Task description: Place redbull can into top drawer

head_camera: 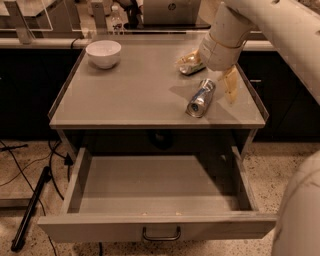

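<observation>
The redbull can [201,98], slim and silver-blue, lies on its side on the right part of the grey cabinet top [130,90], its silver top towards the front edge. My gripper [210,71] hangs just above and behind it, open, one yellowish finger [230,85] right of the can and the other near a stubbier can [192,65] lying behind. It holds nothing. The top drawer [105,229] is pulled fully out below, with nothing inside, and its dark bar handle [161,234] is at the centre front.
A white bowl [103,52] stands at the back left of the top. A laptop [170,9] and a bottle [116,19] sit on the counter behind. Cables and a dark pole [30,210] lie on the floor at the left.
</observation>
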